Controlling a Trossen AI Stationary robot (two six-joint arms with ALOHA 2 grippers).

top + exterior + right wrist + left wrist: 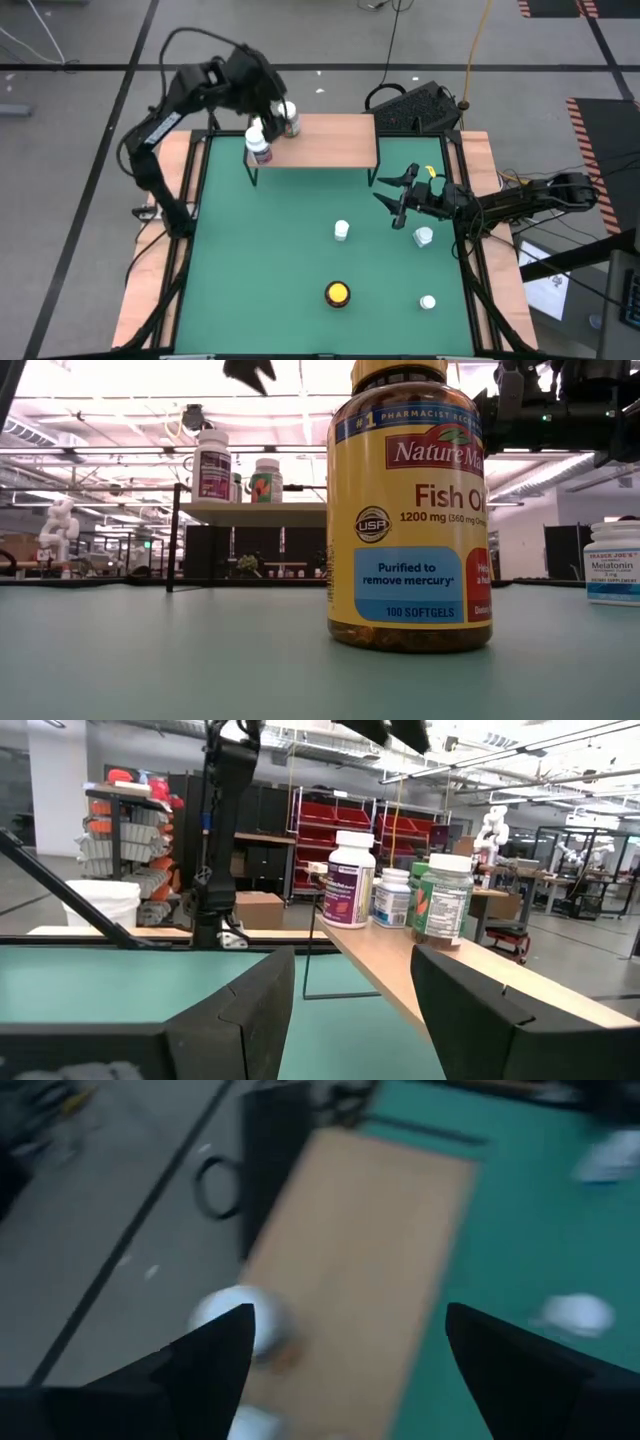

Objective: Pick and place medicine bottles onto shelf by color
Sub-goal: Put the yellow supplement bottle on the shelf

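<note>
The shelf (320, 140) stands at the table's far edge. Four bottles stand on its left end: a white one with a purple label (259, 147) (349, 880), a small white one (392, 898), a green one, and a green-labelled one (290, 120) (442, 898). My left gripper (273, 100) (345, 1350) hovers open above these bottles. My right gripper (395, 200) (350, 1010) is open over the table's right side, pointing at the shelf. On the green mat stand the amber bottle with a yellow cap (338, 294) (410, 510) and three white bottles (342, 231) (423, 237) (428, 302).
A dark keyboard-like object (420, 105) lies on the floor beyond the shelf. Light-wood side strips (490, 180) border the mat. The shelf's right half (345, 140) is bare. In the low view, a white melatonin bottle (612, 565) stands to the right of the amber one.
</note>
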